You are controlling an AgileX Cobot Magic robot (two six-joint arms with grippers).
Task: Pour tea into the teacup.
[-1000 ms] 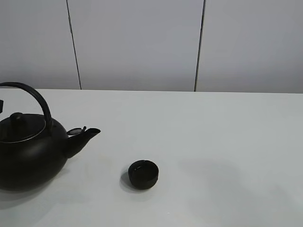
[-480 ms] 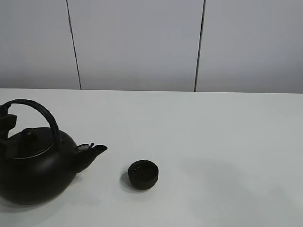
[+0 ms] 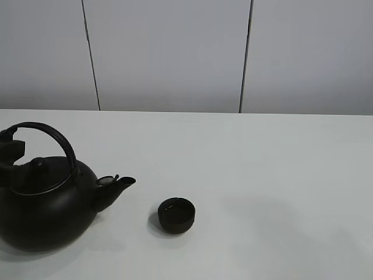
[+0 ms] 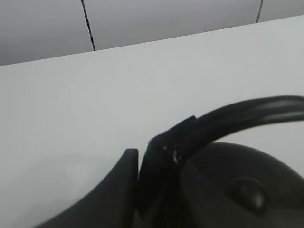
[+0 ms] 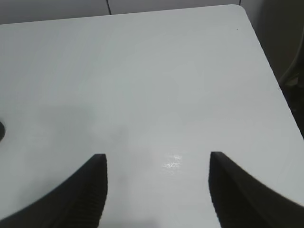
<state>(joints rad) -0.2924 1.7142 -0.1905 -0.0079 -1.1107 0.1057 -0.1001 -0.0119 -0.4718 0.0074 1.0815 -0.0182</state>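
My left pincer (image 4: 159, 164) is closed on the kettle handle (image 4: 247, 116), with one dark finger (image 4: 111, 190) on the outer side of the arched bar and the other against its inner side; in the high view the same pincer (image 3: 10, 156) appears as a black block at the handle's left end. My right pincer (image 5: 156, 185) holds nothing: its two ribbed black fingers (image 5: 78, 194) stand apart over bare counter (image 5: 142, 85), touching no object.

The kettle (image 3: 44, 207) is a round, matte black vessel with a domed lid, a small knob (image 3: 38, 164) on the lid, a thin arched handle and a short spout (image 3: 119, 185) that points toward the teacup. It sits upright at the left of the counter (image 3: 280, 175).

The teacup (image 3: 176, 215) is a small, low, matte black bowl without a handle. It stands upright on the counter just beyond the spout, apart from it, near the front centre. I cannot tell whether it holds any tea.

The counter is smooth, pale and slightly glossy; grey wall panels stand behind it.
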